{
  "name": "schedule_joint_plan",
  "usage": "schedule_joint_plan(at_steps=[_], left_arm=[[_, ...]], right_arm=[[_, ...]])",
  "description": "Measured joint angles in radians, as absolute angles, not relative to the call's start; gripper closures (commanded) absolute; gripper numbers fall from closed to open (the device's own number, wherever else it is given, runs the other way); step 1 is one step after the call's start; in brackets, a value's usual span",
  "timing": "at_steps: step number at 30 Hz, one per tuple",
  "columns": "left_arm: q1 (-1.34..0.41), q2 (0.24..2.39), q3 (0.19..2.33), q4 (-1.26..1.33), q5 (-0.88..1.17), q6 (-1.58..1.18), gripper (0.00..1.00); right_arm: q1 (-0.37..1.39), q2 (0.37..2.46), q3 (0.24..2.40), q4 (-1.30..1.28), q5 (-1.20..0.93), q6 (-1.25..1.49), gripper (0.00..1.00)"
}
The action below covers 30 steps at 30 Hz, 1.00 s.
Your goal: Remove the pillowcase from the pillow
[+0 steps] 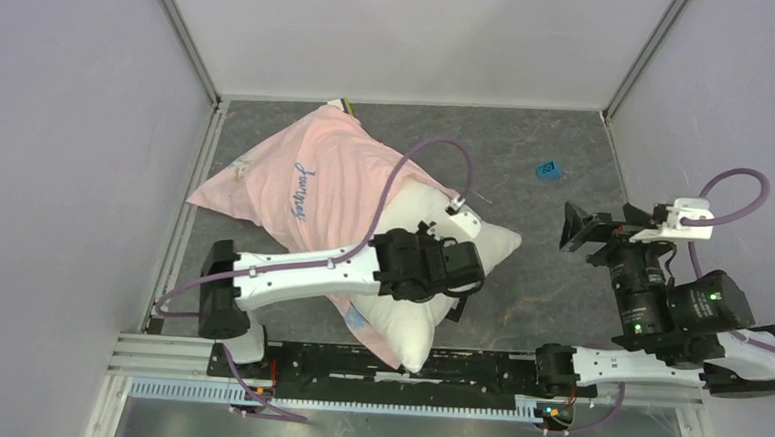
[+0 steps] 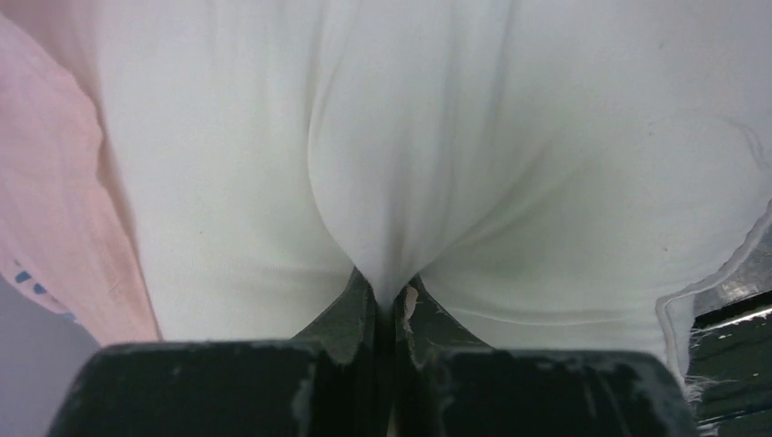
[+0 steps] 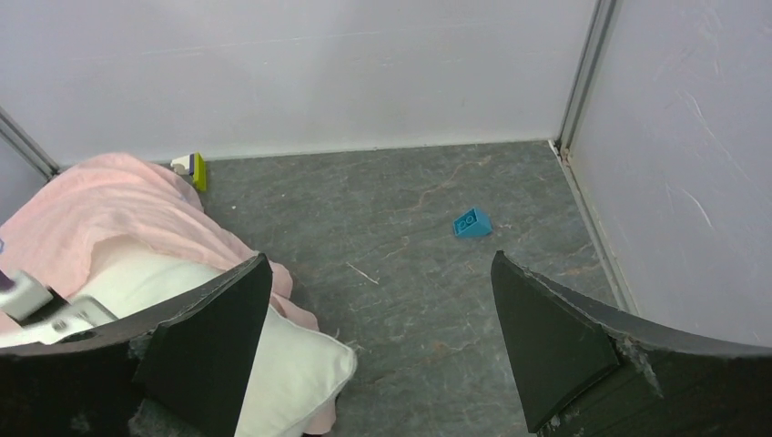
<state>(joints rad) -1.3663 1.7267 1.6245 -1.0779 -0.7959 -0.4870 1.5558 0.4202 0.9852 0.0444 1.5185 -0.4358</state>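
Right up against the left wrist cam, the left gripper (image 2: pixel 393 300) has its two black fingers pressed together on a fold of the pillow (image 2: pixel 510 137), so the white fabric is pulled into a tight pucker where they meet. A strip of the pink pillowcase (image 2: pixel 55 182) shows along the left edge of that view. From above, the pillow lies diagonally on the left half of the table (image 1: pixel 559 308). Its near-right part is bare and plump, and the far-left end is under the bunched-up pillowcase with the "Journey" lettering facing up. The left arm reaches across the pillow's near end. The right gripper (image 3: pixel 380 258) is well off to the right, hanging above the table with its fingers spread wide and nothing between them. A little blue block (image 3: pixel 472 222) sits on the far right of the table, apart from everything. There's also a small green and white piece (image 3: pixel 193 168) against the far wall, just beside the pillowcase's far edge.
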Motion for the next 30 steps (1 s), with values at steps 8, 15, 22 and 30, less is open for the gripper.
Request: schedule_joint_plan(at_steps=[8, 15, 22, 30], left_arm=[[-1.193, 1.485, 1.617, -1.134, -0.744, -0.436, 0.98], [-1.028, 1.242, 1.651, -1.204, -0.702, -0.336, 0.98], [-0.991, 1.217, 1.691, -1.266, -0.701, -0.299, 0.98], [-0.962, 1.238, 1.825, -1.333, -0.728, -0.274, 0.98]], right_arm=[[1.565, 0.640, 0.986, 0.061, 1.470, -0.478, 0.02], [1.375, 0.937, 1.128, -0.070, 1.260, -0.410, 0.02], [0.904, 1.078, 1.189, -0.189, 0.833, -0.169, 0.02], [0.482, 0.966, 0.878, -0.051, 0.274, 0.091, 0.02]])
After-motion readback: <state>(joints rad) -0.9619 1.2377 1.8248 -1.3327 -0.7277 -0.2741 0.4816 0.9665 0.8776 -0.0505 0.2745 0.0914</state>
